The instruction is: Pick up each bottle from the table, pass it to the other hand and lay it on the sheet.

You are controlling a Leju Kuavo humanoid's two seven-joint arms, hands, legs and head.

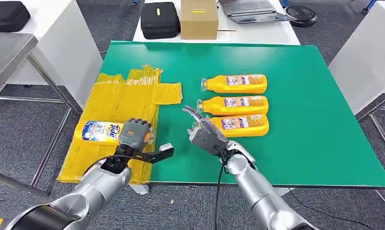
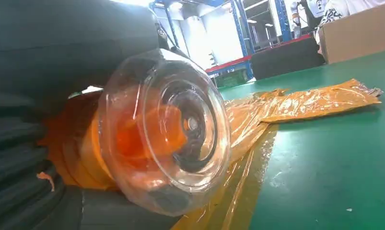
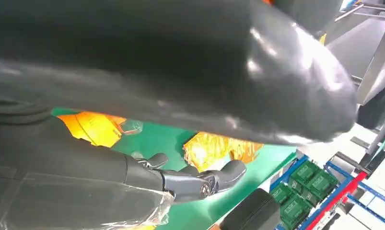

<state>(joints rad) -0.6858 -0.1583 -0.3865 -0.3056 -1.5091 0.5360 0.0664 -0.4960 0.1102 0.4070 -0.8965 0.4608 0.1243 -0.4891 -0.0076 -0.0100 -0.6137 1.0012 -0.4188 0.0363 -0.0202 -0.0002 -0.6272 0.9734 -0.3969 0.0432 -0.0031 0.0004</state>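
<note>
Bottle (image 1: 100, 131) lies on the yellow sheet (image 1: 118, 103) under the clamped left hand (image 1: 134, 133) for laying down, right hand (image 1: 203, 132) spread empty.

Beyond the green bench (image 1: 300, 143) stands a white table (image 1: 257, 32). On it: a black case (image 1: 159, 19), a cardboard box (image 1: 199, 19) just beside the case, and a laptop (image 1: 255, 9). A second black case (image 1: 7, 15) lies at far left. A dark round disc (image 1: 300, 14) rests on the grey carpet (image 1: 17, 134).
</note>
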